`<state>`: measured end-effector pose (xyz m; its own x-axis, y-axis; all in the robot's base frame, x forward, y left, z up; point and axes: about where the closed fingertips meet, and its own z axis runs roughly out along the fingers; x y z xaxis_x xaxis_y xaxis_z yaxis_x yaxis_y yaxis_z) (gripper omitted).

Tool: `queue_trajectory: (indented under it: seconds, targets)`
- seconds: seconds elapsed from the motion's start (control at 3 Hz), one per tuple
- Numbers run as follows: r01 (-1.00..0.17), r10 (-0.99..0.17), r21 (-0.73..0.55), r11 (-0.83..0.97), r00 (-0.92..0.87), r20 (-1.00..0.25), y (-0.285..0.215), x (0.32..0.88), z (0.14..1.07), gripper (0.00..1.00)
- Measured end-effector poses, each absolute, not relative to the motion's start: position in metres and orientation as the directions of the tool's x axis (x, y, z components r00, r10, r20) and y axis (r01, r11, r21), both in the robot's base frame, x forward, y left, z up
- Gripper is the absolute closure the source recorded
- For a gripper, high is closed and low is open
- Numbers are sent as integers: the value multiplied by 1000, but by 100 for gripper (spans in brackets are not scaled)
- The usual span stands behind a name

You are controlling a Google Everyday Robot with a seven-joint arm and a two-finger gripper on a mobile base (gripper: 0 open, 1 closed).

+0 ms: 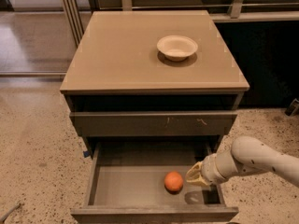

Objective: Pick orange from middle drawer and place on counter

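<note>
The middle drawer [124, 186] stands pulled out below the drawer front with pale scratches [140, 123], so its floor can be reached from above. The orange [174, 181] rests on that floor, right of centre, not yet lifted. On the counter [121, 55] sits a white bowl [177, 47]. The gripper [195, 175] hangs inside the drawer just beside the orange's right side, probably lining up a grasp. I cannot tell whether it is apart or together.
</note>
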<state>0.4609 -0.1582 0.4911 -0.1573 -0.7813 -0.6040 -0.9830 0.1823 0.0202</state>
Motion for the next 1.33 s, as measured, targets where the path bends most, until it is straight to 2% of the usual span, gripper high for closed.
queue_trajectory:
  seconds: [0.33, 0.67, 1.33]
  targets:
    - [-986, -767, 18, 163, -138, -627, -149, 466, 472, 53]
    - [-988, -763, 16, 155, -130, -634, -146, 468, 463, 44]
    - [-987, -751, 17, 161, -134, -646, -138, 482, 440, 44]
